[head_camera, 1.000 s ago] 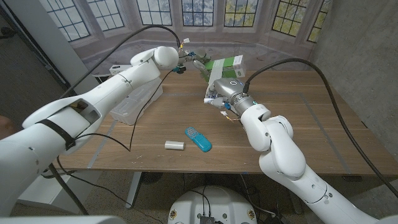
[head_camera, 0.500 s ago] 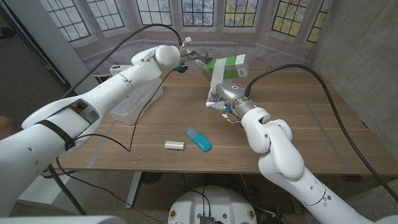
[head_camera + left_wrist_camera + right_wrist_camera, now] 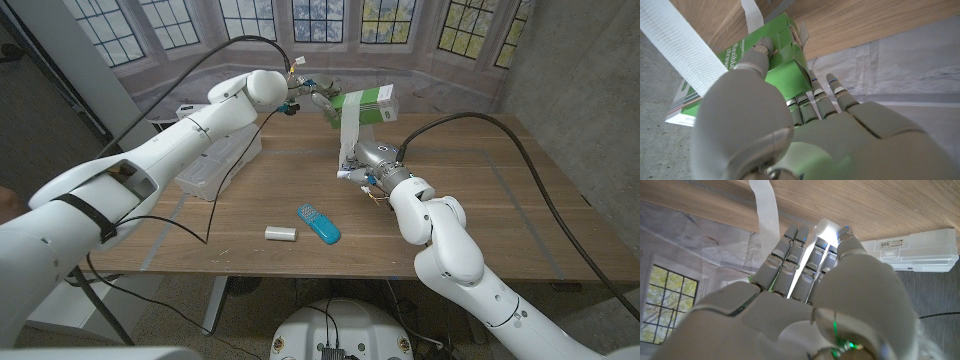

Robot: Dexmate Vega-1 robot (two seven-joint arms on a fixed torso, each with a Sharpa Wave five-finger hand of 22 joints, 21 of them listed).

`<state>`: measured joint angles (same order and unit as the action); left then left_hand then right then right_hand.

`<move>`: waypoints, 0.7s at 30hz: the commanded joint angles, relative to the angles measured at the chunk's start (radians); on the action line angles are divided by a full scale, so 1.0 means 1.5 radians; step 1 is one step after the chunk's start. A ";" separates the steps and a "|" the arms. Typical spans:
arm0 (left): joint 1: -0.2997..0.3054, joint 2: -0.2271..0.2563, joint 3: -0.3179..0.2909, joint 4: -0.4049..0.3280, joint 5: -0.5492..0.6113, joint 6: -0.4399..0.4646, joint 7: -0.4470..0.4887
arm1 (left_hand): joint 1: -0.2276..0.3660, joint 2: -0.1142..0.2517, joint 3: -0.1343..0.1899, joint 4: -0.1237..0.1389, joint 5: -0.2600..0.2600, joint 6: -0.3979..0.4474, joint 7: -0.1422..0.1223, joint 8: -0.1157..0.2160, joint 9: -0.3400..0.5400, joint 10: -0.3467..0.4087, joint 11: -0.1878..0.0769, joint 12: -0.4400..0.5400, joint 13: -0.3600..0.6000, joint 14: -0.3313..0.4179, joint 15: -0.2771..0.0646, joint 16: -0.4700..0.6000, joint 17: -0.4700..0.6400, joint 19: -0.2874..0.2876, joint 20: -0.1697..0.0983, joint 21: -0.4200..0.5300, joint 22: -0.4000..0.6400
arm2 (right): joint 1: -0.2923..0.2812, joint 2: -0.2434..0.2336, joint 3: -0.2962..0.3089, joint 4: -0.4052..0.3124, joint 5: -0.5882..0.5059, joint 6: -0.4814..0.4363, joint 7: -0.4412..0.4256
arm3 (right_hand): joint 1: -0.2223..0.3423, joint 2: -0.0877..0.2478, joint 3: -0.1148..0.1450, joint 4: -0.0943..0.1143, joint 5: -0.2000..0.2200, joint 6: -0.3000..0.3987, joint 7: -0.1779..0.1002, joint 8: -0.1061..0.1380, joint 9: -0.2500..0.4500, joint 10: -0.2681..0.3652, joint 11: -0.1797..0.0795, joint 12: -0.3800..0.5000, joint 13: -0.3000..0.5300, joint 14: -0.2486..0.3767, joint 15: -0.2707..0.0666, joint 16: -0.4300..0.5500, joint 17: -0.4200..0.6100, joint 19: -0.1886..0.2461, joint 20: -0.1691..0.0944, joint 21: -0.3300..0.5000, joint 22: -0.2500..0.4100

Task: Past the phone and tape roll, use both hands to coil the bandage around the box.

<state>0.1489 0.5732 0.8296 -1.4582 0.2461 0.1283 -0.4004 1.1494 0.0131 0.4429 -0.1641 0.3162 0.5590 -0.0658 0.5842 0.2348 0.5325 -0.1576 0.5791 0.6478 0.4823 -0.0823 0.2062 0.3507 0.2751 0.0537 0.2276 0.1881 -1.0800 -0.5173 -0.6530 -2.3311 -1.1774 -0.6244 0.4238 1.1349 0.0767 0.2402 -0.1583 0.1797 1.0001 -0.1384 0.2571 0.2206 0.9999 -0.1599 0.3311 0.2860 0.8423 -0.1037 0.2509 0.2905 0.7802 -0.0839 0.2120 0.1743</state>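
Clear plastic tray (image 3: 215,160): on the table under the left forearm. Left hand (image 3: 318,100): grips the green box (image 3: 367,104), held up above the table's far side; the left wrist view shows fingers (image 3: 822,97) wrapped on the carton. Tape roll (image 3: 281,233) and blue phone (image 3: 318,224): near the front edge, well short of both hands. White bandage (image 3: 349,135): hangs from the box down to the right hand (image 3: 362,162), which pinches its lower end; the grip itself is hard to make out.

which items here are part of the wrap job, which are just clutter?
In play:
- green box, held up by left hand
- white bandage, strip running from box down to right hand

Lying about:
- blue phone
- white tape roll
- clear plastic container
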 commanded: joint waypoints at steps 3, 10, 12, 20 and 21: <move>0.006 0.012 -0.010 -0.041 0.002 0.014 -0.002 | -0.029 0.037 0.008 0.005 -0.002 0.019 0.017 0.154 0.002 0.010 -0.004 0.005 0.028 0.005 0.000 0.002 0.001 0.005 -0.001 0.003 0.004 | 0.007 -0.017 -0.022 0.020 0.042 -0.050 -0.032 | 0.001 0.005 -0.002 -0.001 0.000 0.002 -0.001 0.002 0.002 0.006 0.002 0.002 0.003 0.006 -0.087 0.004 0.002 0.004 -0.042 0.000 0.002; 0.014 0.021 -0.020 -0.062 -0.004 0.021 -0.003 | -0.029 0.037 0.008 0.004 -0.002 0.018 0.017 0.154 0.001 0.011 -0.004 0.006 0.028 0.006 0.000 0.002 0.001 0.006 -0.002 0.003 0.004 | 0.020 -0.025 -0.032 0.040 0.065 -0.063 -0.059 | 0.002 0.006 -0.002 0.000 0.000 0.002 -0.001 0.002 0.002 0.006 0.003 0.001 0.003 0.005 -0.086 0.003 0.002 0.004 -0.042 0.000 0.002; 0.018 0.024 -0.024 -0.065 -0.009 0.022 -0.003 | -0.029 0.037 0.008 0.004 -0.002 0.019 0.015 0.155 0.001 0.011 -0.005 0.006 0.028 0.006 0.000 0.002 0.001 0.006 -0.002 0.003 0.004 | 0.026 -0.026 -0.036 0.048 0.070 -0.068 -0.065 | 0.002 0.006 -0.003 0.000 0.000 0.001 -0.002 0.001 0.002 0.006 0.003 0.001 0.003 0.005 -0.086 0.003 0.002 0.004 -0.042 0.000 0.003; 0.026 0.033 -0.034 -0.080 -0.023 0.037 -0.006 | -0.029 0.039 0.007 0.005 -0.002 0.018 0.017 0.154 0.001 0.010 -0.002 0.006 0.028 0.005 0.001 0.003 0.002 0.005 -0.002 0.003 0.004 | 0.047 -0.031 -0.049 0.074 0.104 -0.082 -0.093 | 0.003 0.006 -0.003 0.000 0.001 0.002 0.000 0.001 0.002 0.006 0.003 0.001 0.003 0.005 -0.086 0.003 0.003 0.004 -0.042 0.000 0.003; 0.026 0.034 -0.035 -0.081 -0.024 0.037 -0.007 | -0.029 0.039 0.007 0.005 -0.002 0.018 0.018 0.154 0.001 0.011 -0.003 0.006 0.027 0.006 0.001 0.003 0.002 0.005 -0.002 0.003 0.004 | 0.049 -0.033 -0.050 0.076 0.108 -0.082 -0.097 | 0.002 0.006 -0.003 0.000 0.001 0.002 -0.001 0.001 0.002 0.006 0.003 0.001 0.003 0.005 -0.086 0.003 0.003 0.004 -0.042 0.000 0.003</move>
<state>0.1744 0.6067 0.7953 -1.5484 0.2306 0.1637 -0.4064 1.1492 0.0129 0.4429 -0.1641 0.3162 0.5589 -0.0657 0.5842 0.2347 0.5325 -0.1576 0.5848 0.6478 0.4823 -0.0823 0.2062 0.3506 0.2751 0.0537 0.2276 0.1881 -1.0412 -0.5520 -0.7040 -2.2611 -1.0736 -0.7202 0.3309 1.1348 0.0764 0.2371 -0.1613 0.1797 0.9998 -0.1387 0.2543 0.2210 0.9996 -0.1596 0.3311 0.2858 0.8420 -0.1034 0.2509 0.2904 0.7801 -0.0839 0.2120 0.1743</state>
